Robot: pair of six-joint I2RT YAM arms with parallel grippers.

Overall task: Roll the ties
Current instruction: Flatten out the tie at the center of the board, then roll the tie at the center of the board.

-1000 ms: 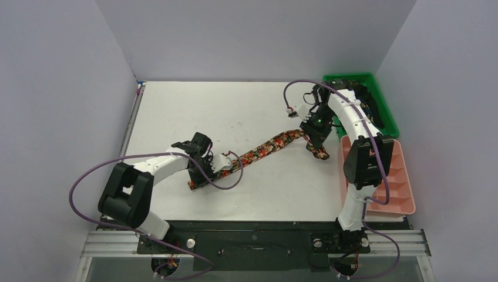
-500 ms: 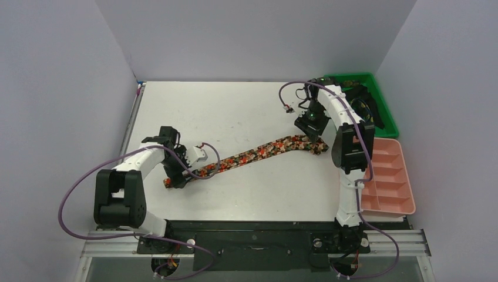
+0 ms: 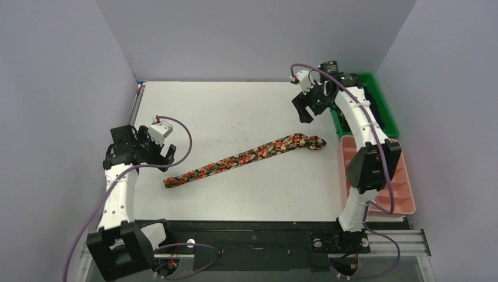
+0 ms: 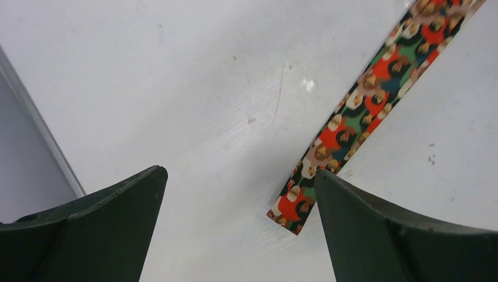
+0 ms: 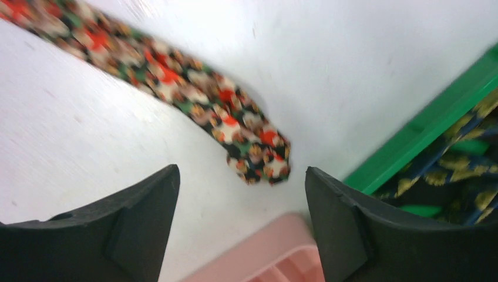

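Tie (image 3: pixel 244 157) btwn L hand (image 3: pixel 160 157), R hand (image 3: pixel 306 113).

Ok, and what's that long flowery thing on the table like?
It is a long, narrow fabric tie, dark with a busy red, orange and white print. It lies stretched out flat on the white table, slanting from near left to far right, its far end bunched near the pink tray. Nothing grips it.

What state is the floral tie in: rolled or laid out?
Laid out: the floral tie lies as one long strip on the table, not coiled.
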